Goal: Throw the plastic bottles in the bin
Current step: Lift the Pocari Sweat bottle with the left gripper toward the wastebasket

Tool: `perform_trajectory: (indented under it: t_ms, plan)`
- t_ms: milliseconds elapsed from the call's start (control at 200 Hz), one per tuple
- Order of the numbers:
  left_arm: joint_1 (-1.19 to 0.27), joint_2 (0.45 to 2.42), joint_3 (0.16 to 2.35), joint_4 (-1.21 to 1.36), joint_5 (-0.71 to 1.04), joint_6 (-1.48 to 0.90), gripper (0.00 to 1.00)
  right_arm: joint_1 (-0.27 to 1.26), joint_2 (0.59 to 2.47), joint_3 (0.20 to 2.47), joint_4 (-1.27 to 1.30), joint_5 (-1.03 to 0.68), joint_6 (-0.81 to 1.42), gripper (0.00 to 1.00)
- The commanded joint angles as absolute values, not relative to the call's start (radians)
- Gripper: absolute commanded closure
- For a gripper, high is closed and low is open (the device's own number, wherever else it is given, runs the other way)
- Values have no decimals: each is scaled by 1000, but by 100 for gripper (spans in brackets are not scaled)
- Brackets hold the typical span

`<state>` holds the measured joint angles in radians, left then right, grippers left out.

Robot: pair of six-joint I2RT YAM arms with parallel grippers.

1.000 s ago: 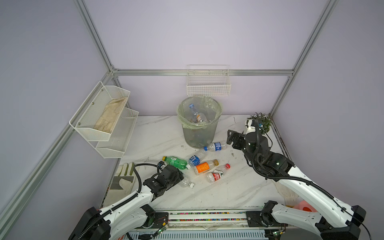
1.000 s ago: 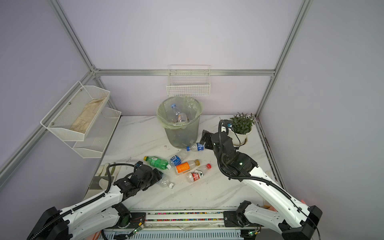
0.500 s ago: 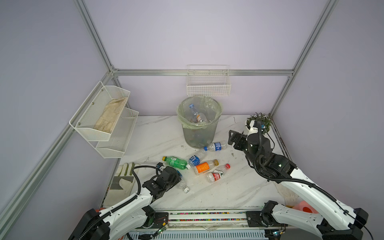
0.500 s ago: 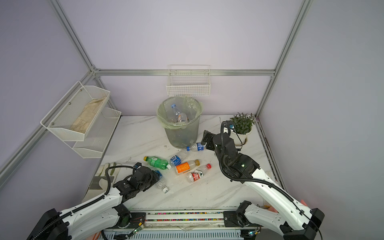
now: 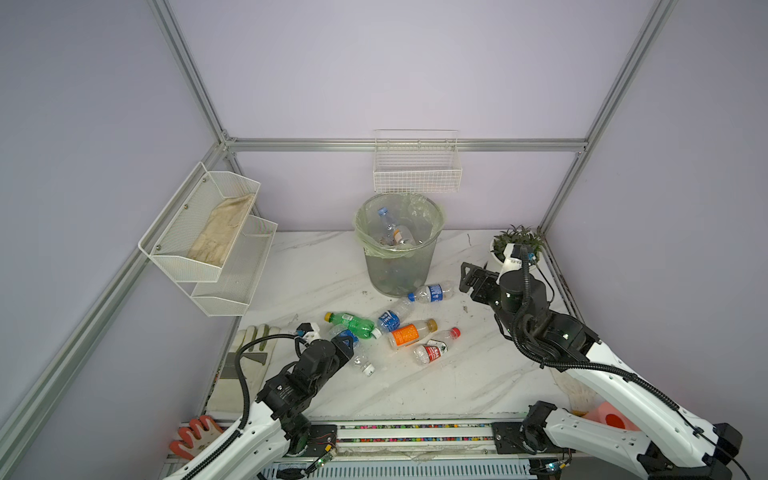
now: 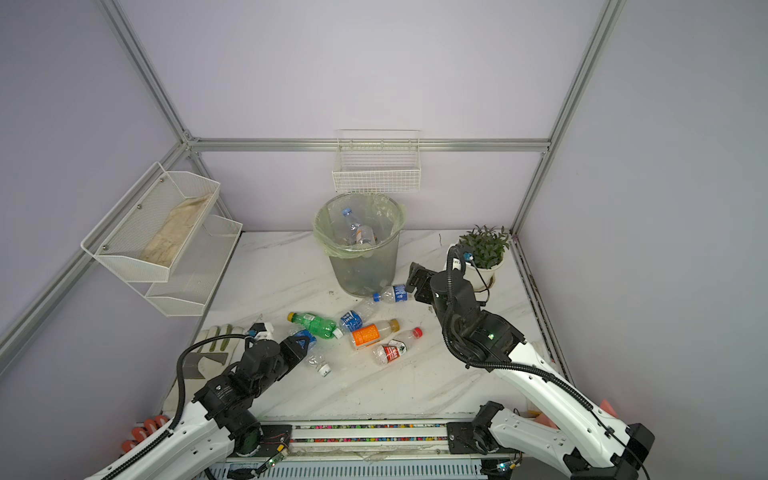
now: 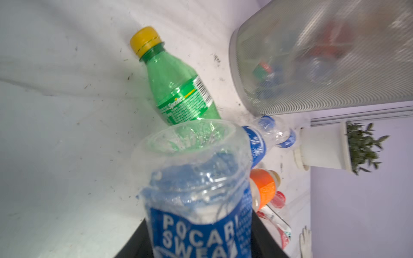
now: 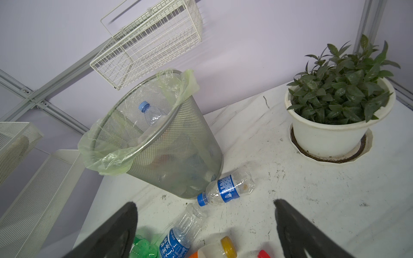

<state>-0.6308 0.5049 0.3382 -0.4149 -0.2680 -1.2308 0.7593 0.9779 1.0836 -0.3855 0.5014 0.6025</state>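
My left gripper (image 5: 347, 343) (image 6: 301, 345) is shut on a clear bottle with a blue label (image 7: 201, 201) (image 5: 360, 360), low over the table at front left. A green bottle (image 5: 352, 324) (image 7: 178, 89) lies just beyond it. Further right lie two blue-labelled bottles (image 5: 432, 292) (image 5: 390, 319), an orange-labelled one (image 5: 409, 333) and a red-labelled one (image 5: 434, 351). The grey mesh bin (image 5: 399, 266) (image 8: 178, 145) with its green bag stands behind them and holds several bottles. My right gripper (image 5: 469, 279) (image 8: 204, 203) hangs open and empty, right of the bin.
A potted plant (image 5: 517, 243) (image 8: 335, 111) stands at the back right corner. A white wire basket (image 5: 415, 174) hangs on the back wall above the bin. A two-tier mesh shelf (image 5: 208, 232) is on the left wall. Gloves (image 5: 249, 361) lie at the table's left edge.
My left gripper has closed on the blue-labelled bottle, which has shifted slightly. The right arm has drifted a little to the right, still open.
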Motion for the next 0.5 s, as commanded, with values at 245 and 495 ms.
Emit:
perform_trajectory:
  t_ms: [245, 495]
  plan:
    - [-635, 354, 440, -402, -312, -958, 100, 758, 971, 1078, -391, 499, 614, 3]
    - [-636, 378, 529, -281, -232, -773, 100, 758, 988, 1080, -393, 462, 611, 3]
